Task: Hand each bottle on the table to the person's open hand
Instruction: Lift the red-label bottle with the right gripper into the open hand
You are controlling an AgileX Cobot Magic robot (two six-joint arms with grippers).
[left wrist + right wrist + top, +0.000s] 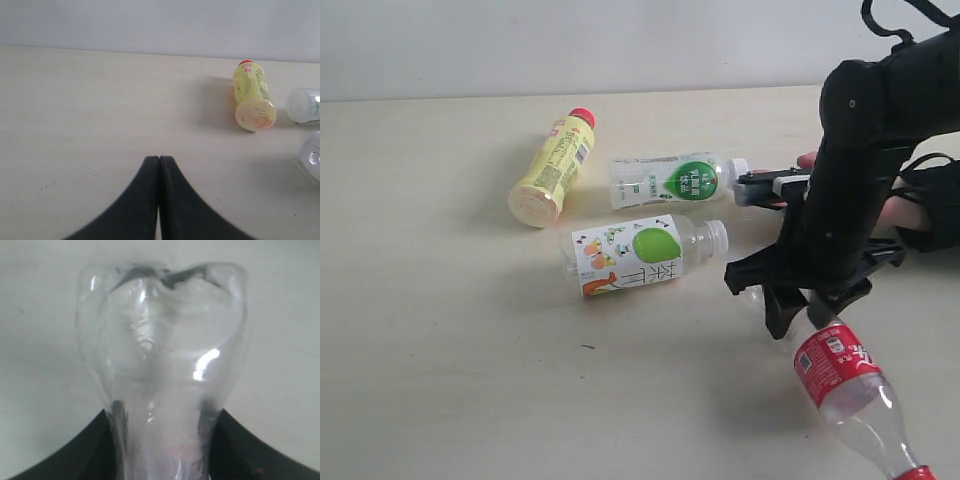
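Four bottles lie on the table [440, 330]. The yellow bottle [555, 165] with a red cap is at the back. Right of it is the green-white label bottle [670, 180], and in front the fruit-picture bottle [630, 257]. My right gripper [800, 315] is shut on the clear base end of the red-label bottle [840, 370], whose cap points to the front edge. In the right wrist view the black fingers [95, 445] press both sides of that bottle [160, 340]. My left gripper [159, 160] is shut and empty over bare table. A fingertip of the person's hand [807, 159] shows behind my right arm.
In the left wrist view the yellow bottle [252, 95] lies ahead to the right, with two clear bottle ends [304, 105] at the frame's edge. The person's dark sleeve [932, 205] sits at the far right. A pale wall [570, 40] stands behind the table.
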